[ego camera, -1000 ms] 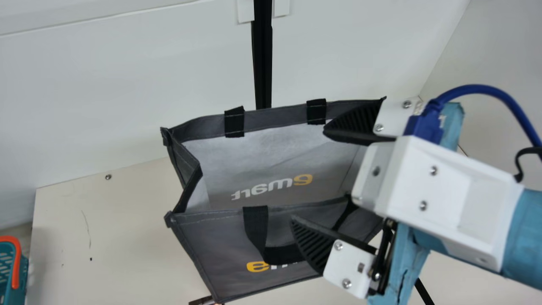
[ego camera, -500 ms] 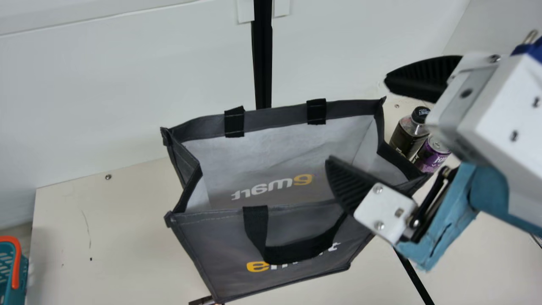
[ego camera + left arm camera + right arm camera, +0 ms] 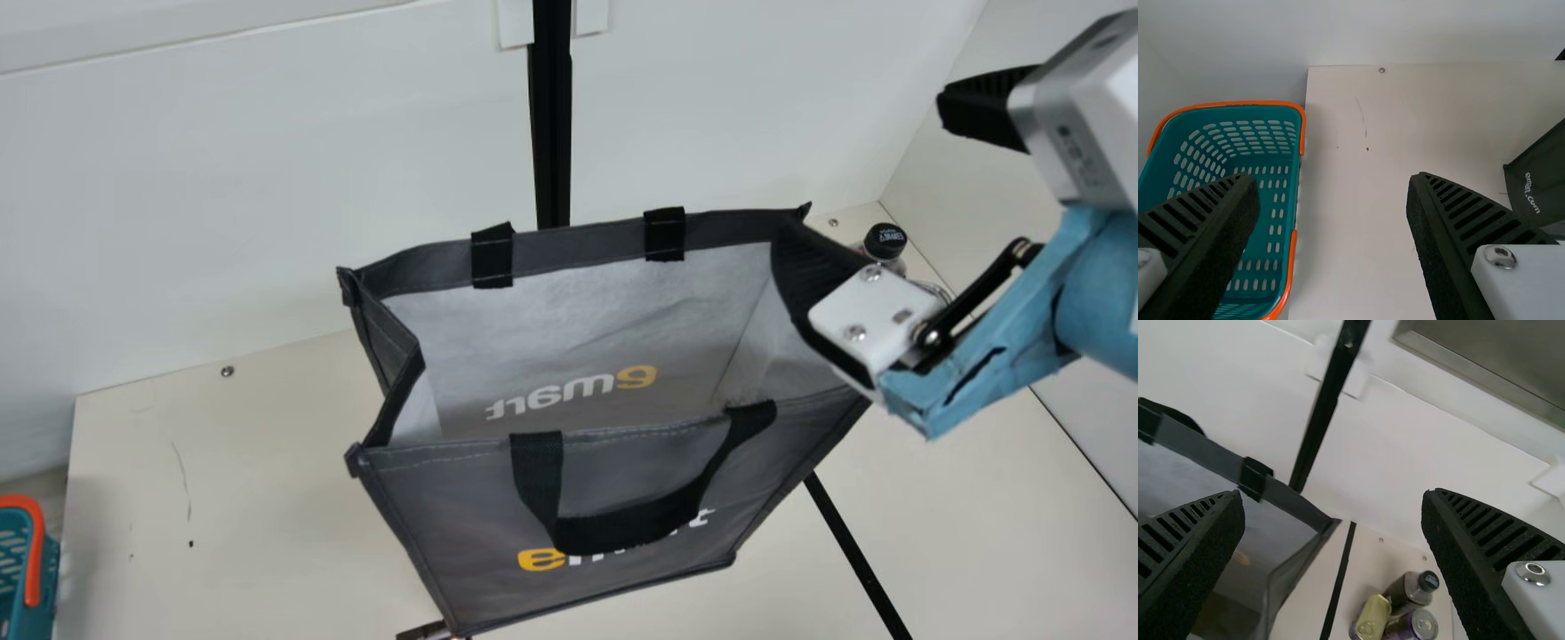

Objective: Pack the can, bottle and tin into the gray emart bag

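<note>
Bottle, can and tin, all left to pack: my right claw hangs spread and empty by the gray emart bag, my left claw gapes too, and that close trio sits just beside the bag on the table.

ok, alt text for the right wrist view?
The open right gripper hangs near a gray bag with its mouth open; across a black strip on the cream table, a black-capped bottle, purple can and yellowish container sit clustered.
</note>
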